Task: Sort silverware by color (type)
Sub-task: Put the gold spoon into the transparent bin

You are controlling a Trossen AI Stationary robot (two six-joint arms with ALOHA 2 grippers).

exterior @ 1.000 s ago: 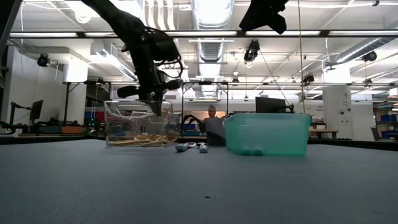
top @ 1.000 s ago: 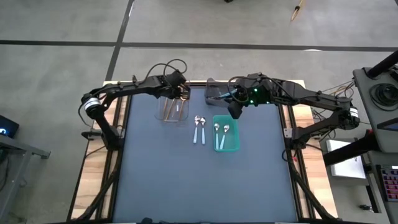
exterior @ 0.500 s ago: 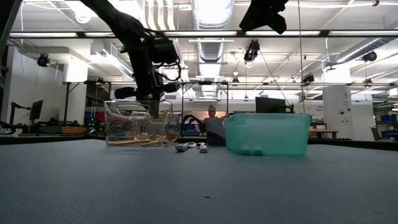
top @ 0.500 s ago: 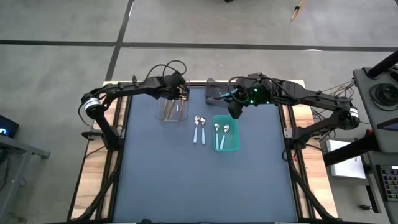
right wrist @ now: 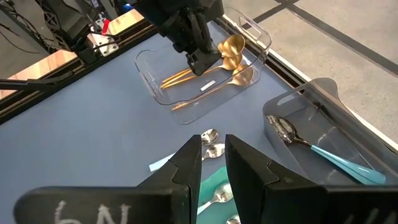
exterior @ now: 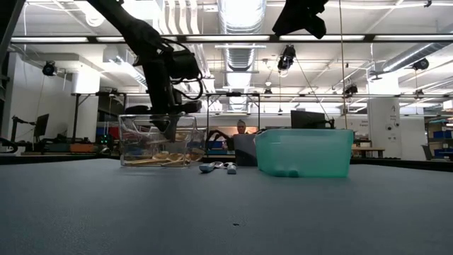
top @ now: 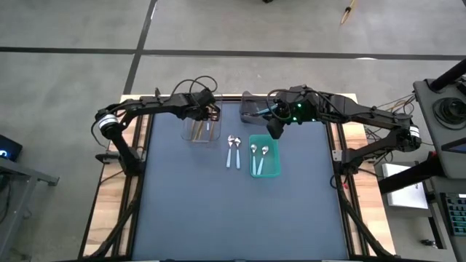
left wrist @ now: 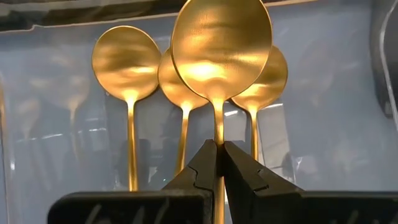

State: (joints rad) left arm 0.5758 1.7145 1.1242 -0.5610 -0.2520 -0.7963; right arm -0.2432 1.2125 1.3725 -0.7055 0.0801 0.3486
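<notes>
With the left pincer (left wrist: pixel 218 148) clamped on a gold spoon (left wrist: pixel 221 53) over the clear bin (top: pixel 200 127), and the right pincer (right wrist: pixel 212 152) empty and slightly parted above the teal bin (top: pixel 264 156), early release risks the spoon striking the rim and landing on the table (top: pixel 233 211).

Overhead lighting, even and bright; ceiling strips (exterior: pixel 233 39) glare white in the low view. Table (top: pixel 240 211) evenly lit, shadows faint. Gold spoon (left wrist: pixel 221 56) at the left wrist shows warm specular highlights; clear bin (left wrist: pixel 336 112) behind it hazy with reflections. Near tabletop in the low view soft, background room sharper.
</notes>
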